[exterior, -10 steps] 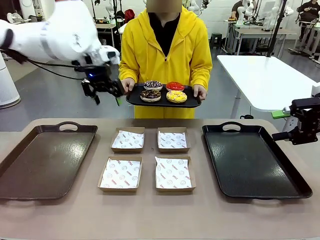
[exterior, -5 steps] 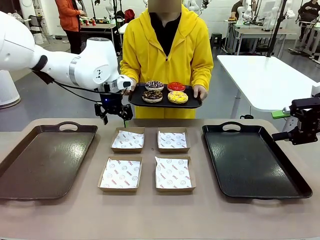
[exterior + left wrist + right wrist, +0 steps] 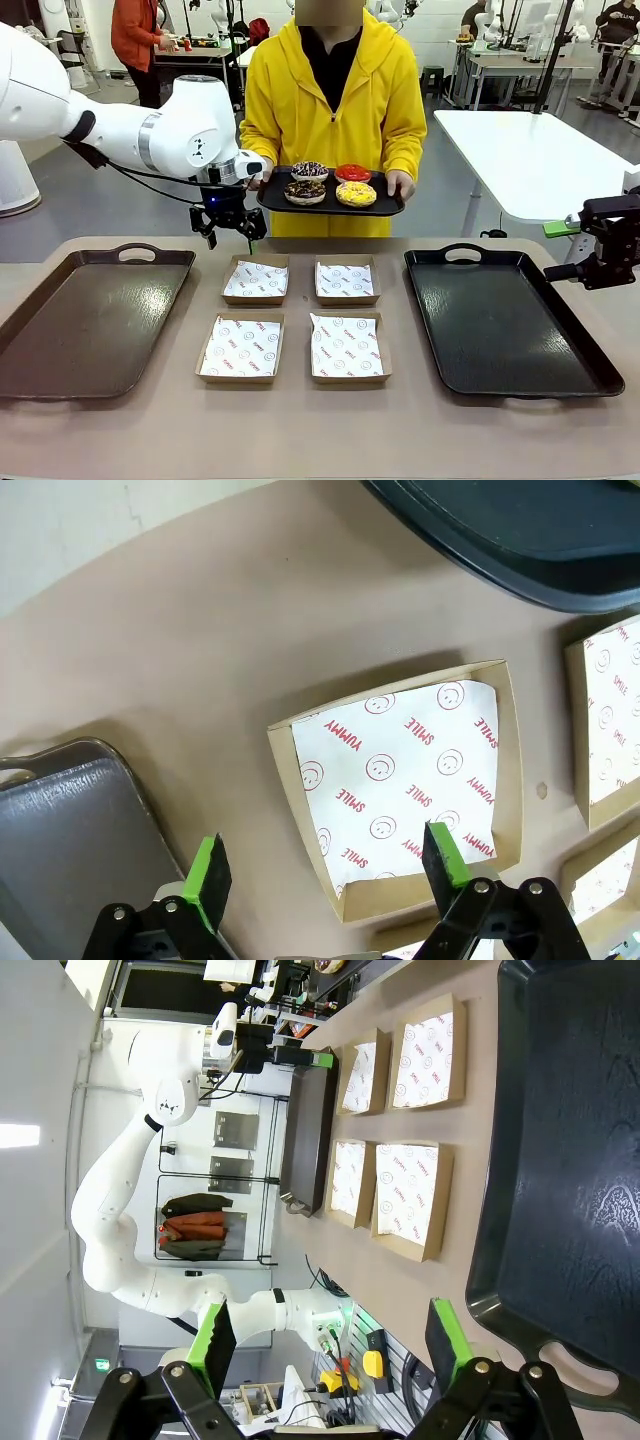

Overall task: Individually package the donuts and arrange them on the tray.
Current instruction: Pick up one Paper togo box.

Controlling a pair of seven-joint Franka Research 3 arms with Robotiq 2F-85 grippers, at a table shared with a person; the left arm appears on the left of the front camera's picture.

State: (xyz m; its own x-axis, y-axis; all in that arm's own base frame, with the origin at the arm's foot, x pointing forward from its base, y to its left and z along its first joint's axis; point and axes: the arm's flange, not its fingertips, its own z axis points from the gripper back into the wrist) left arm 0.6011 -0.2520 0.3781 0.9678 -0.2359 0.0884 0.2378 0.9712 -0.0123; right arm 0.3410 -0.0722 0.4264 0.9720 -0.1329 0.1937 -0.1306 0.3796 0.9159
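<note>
The 4 donuts (image 3: 330,183) are found in a 2-by-2 group on a black serving tray (image 3: 385,207). It is held level by the person's hands (image 3: 400,184) beyond the far edge of the bench (image 3: 320,430), clear of its surface. The red and yellow donuts are placed on the right of that tray, the 2 dark ones on the left.

On the bench, 4 open paper-lined boxes (image 3: 256,279) are set in 2 rows at the middle, with narrow gaps between them. They are flanked by a brown tray (image 3: 90,320) on the left and a black tray (image 3: 505,320) on the right. Strips of bare bench are left on both sides and along the near edge.

The left gripper (image 3: 230,232) is hung wrist-down above the far-left box (image 3: 400,770), just beside the serving tray's left end. Its fingers (image 3: 210,868) are spread, with nothing gripped.

The right gripper (image 3: 555,250) is held at the bench's right edge, turned sideways. Its fingers (image 3: 445,1340) are spread and nothing is held.
</note>
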